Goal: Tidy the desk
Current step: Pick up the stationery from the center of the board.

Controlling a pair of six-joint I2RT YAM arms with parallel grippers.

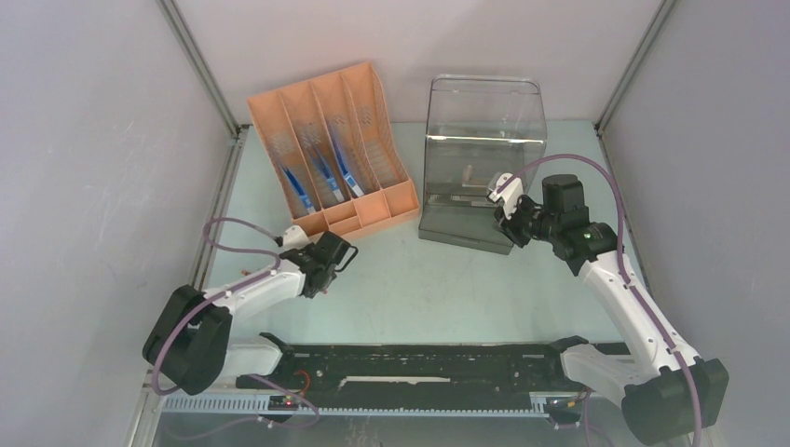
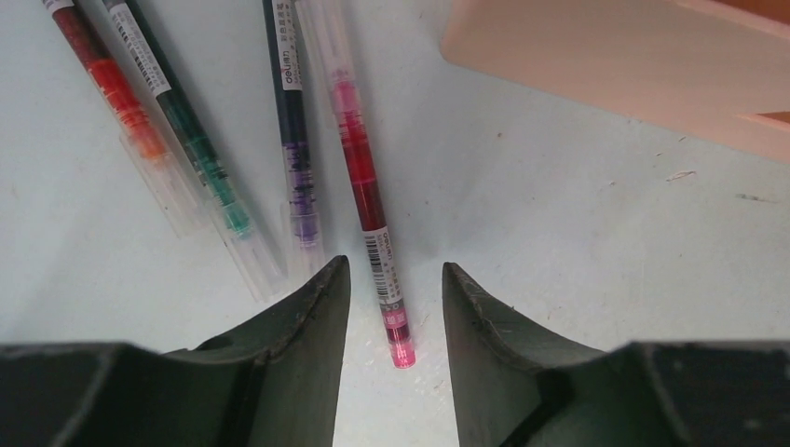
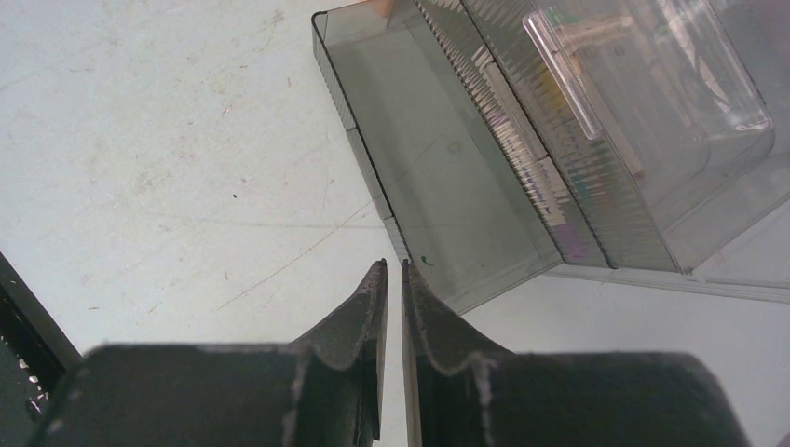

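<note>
desk (image 1: 438, 279): pale green top, lies under both grippers | left gripper (image 2: 396, 264): low over the desk, fingers spread about halfway, pink pen (image 2: 363, 186) lies between them, not pinched | right gripper (image 3: 392, 265): fingers almost pressed together, only a thin slit, holds nothing, tips near the corner of the clear box (image 3: 447, 186)

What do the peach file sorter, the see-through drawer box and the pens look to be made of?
File sorter: probably moulded plastic, matte peach, with perforated dividers.
Drawer box: clear, slightly smoky hard plastic, perhaps acrylic; glossy, and the desk shows through it.
Pens: transparent plastic barrels with coloured ink visible inside and printed labels.
</note>
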